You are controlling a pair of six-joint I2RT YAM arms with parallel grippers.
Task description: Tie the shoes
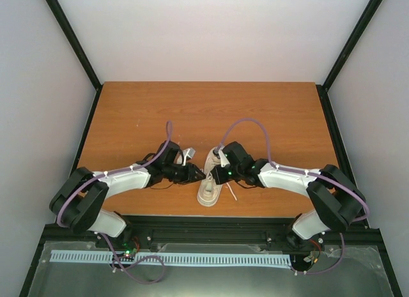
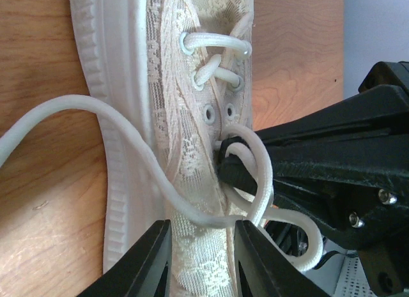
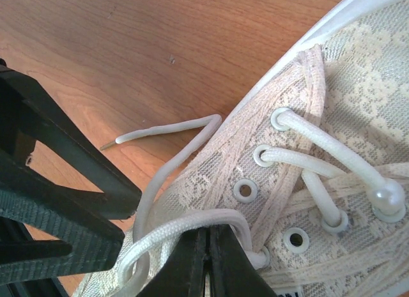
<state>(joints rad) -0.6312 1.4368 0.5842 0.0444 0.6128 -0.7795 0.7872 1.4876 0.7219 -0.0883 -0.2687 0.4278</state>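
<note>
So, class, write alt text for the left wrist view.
A cream lace-patterned sneaker lies on a wooden table, its white lace trailing off to the left. The right gripper reaches in from the right, jaws shut, a lace loop around its tip. The left gripper has its open jaws straddling the shoe's upper at the bottom edge.

Both arms reached inward from their bases, elbows bent outward, wrists low and nearly meeting in the middle. The left gripper (image 1: 193, 174) had its jaws partly apart, with a clear gap between its fingers (image 2: 147, 262). The right gripper (image 1: 215, 175) was pinched closed, fingertips (image 3: 188, 265) pressed together, pointing at the left one.
</note>
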